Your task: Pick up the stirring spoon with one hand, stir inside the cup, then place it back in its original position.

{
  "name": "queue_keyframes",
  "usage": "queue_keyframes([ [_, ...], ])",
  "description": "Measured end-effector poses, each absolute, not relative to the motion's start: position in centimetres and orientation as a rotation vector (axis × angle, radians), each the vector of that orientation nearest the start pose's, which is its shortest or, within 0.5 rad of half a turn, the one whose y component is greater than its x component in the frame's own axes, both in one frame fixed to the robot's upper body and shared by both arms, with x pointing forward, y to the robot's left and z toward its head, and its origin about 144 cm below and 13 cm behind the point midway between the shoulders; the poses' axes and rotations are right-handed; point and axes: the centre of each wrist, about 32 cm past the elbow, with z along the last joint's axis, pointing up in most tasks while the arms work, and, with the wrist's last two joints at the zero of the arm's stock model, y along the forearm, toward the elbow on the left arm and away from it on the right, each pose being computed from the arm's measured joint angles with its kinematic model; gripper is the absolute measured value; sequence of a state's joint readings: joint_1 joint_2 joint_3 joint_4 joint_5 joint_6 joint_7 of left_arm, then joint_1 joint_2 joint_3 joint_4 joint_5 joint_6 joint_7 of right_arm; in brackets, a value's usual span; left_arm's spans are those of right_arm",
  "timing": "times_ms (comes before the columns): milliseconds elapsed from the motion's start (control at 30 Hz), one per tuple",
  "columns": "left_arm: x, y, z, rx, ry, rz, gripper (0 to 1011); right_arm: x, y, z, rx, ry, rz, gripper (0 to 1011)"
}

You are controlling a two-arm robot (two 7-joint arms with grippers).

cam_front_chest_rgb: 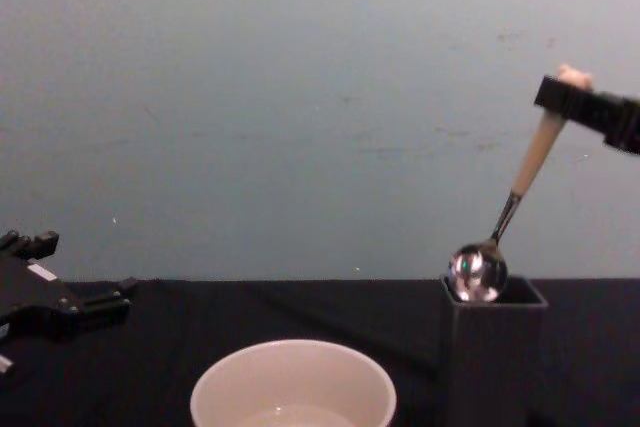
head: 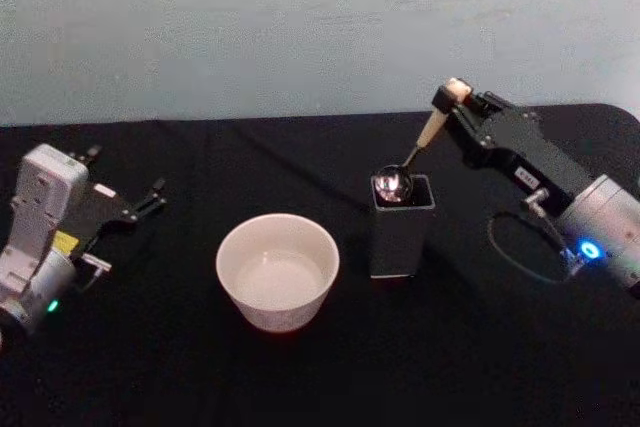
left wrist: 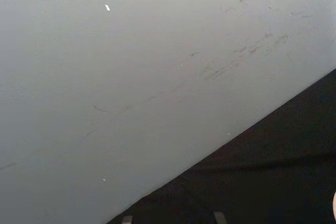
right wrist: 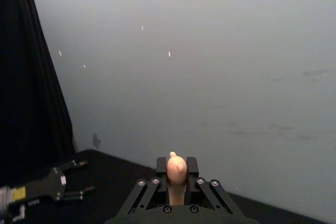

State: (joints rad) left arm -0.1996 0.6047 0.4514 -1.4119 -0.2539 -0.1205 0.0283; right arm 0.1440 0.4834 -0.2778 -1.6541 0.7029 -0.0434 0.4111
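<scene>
Spoon [head: 426, 137] held tilted, its round end at the holder [head: 402, 237].
The right gripper [head: 451, 98] clenches the spoon's bear-topped handle, and the shiny round end sits at the holder's mouth. The cup [head: 278, 272] stands on the black table [head: 160, 367], left of the holder. The left gripper [right wrist: 81, 177] rests far left, fingers spread and holding nothing.

Head view looks down, chest view low and level (both share the cup [head: 277, 272]).
</scene>
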Motion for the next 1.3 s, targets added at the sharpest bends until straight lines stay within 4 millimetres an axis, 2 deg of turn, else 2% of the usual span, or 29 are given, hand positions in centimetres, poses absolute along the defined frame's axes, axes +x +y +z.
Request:
queue_keyframes([
  [667, 48.9, 31.0, 114.0, 0.304, -0.285, 1.248, 1001, 49.7, -26.8, 117.3, 0.12, 0.127, -0.884, 216],
  [1300, 48.9, 31.0, 114.0, 0.304, -0.285, 1.248, 1002, 50.3, -26.9, 115.8, 0.064, 0.162, -0.907, 216],
])
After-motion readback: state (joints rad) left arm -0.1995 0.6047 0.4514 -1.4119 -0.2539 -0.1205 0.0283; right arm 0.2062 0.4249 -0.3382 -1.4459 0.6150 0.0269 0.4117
